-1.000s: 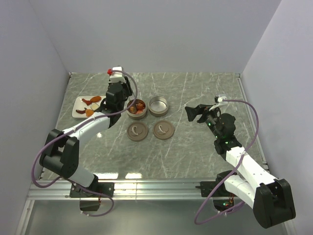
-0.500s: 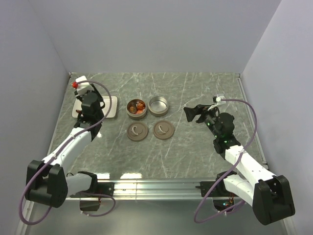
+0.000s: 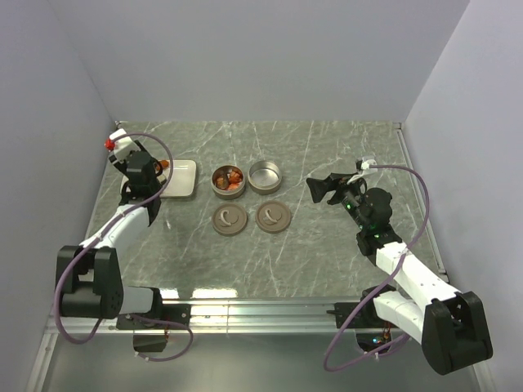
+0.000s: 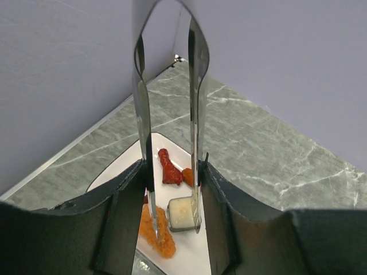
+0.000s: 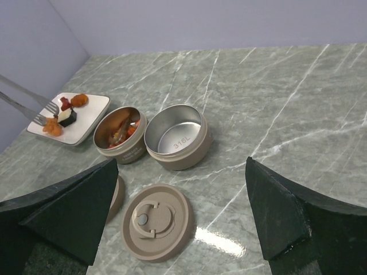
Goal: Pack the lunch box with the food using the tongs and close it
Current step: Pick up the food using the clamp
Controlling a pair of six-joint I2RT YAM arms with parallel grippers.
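My left gripper [image 4: 173,167] is shut on the metal tongs [image 4: 196,114], which point down at the white plate [image 4: 117,172] in the far left corner. The tong tips straddle a white food piece [image 4: 182,213], one tip over an orange piece [image 4: 162,239]. A red piece [image 4: 168,167] lies just beyond. The lunch box is two round tins: one holding food [image 3: 229,180], the other empty [image 3: 265,175]. Their two lids [image 3: 230,218] [image 3: 273,216] lie flat in front. My right gripper [image 3: 323,189] hangs open and empty, right of the tins.
The left and back walls meet just behind the plate [image 3: 181,180]. From the right wrist I see the empty tin [image 5: 178,136], the filled tin [image 5: 119,134] and one lid [image 5: 153,220] below my open fingers.
My left arm swung left from the filled tin back over the plate, and the tongs have spread slightly. The right arm has stayed put.
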